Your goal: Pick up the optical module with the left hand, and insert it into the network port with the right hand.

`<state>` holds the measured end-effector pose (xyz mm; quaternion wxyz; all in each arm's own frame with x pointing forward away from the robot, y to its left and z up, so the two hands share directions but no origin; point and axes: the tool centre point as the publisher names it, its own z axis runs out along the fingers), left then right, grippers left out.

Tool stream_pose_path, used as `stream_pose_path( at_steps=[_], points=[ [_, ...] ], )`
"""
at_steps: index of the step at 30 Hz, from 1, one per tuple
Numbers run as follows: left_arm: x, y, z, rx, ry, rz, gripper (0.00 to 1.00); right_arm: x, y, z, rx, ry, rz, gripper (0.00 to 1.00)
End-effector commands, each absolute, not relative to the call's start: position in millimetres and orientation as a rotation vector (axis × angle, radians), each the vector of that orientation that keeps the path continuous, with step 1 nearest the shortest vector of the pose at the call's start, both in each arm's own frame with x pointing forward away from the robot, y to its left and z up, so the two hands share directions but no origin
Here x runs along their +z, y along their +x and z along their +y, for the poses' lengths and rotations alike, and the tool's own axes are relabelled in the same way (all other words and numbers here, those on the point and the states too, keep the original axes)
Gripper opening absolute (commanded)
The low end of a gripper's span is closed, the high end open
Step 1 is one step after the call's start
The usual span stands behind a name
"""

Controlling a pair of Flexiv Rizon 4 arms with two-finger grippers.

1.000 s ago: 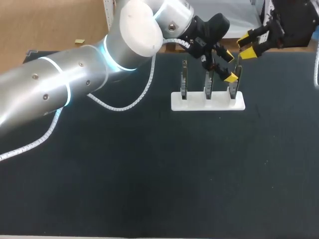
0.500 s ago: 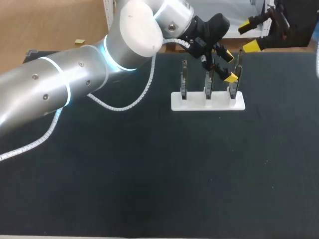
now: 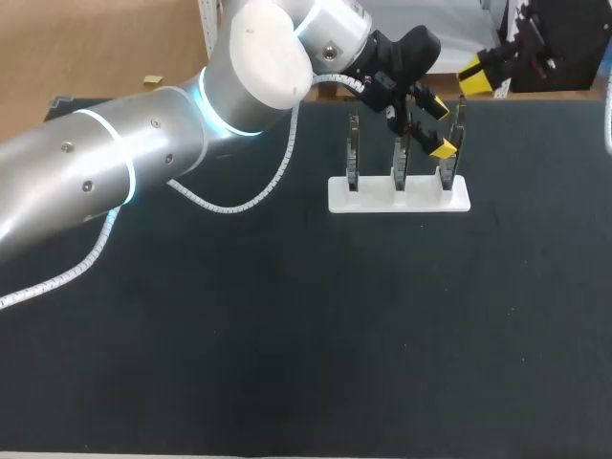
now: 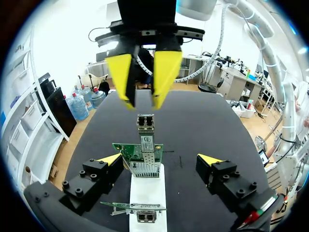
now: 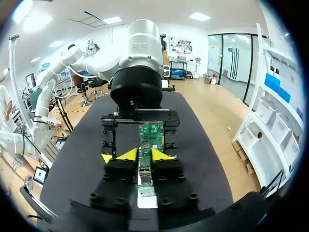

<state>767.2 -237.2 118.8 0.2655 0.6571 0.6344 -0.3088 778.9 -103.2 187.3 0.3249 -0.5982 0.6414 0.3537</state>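
Start at your left: the left arm [image 3: 143, 143] reaches in across the dark table [image 3: 287, 335] to the white stand [image 3: 373, 201], and the left gripper [image 3: 439, 126] sits at the last of the three upright cards, the one farthest from that arm's side. Its fingers [image 4: 110, 159] are spread wide, one on each side of that green card [image 4: 126, 151], touching nothing.

The module [image 4: 145, 131] stands between them. It sits upright in the metal cage on the card, long axis vertical, top end free above the card's edge. The gap between each pad and the module looks uneven, narrower on the left of the wrist view, so your left gripper seems off-centre. Once it is centred, a straight close across the module's narrow sides should catch it.

Further right, the right gripper [image 3: 476, 76] hangs over the table's back edge, above and beyond the module and well apart from it. Its yellow fingers show a narrow gap with nothing in it. In the left wrist view it lines up over the module's top end.

The left is plainly nearer, so the grab is its job.
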Motion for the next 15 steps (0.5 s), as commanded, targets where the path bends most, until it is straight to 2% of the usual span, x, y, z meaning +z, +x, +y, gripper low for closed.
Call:
stream_pose_path(
  at_steps=[1,15],
  points=[
    [119,768,-238,-0.832,1.777,1.717,1.00,182,781,-104,0.931,-1.571,1.693,0.00],
    [119,768,-238,-0.832,1.777,1.717,1.00,170,781,-105,0.948,-1.586,1.721,0.00]
  ],
)
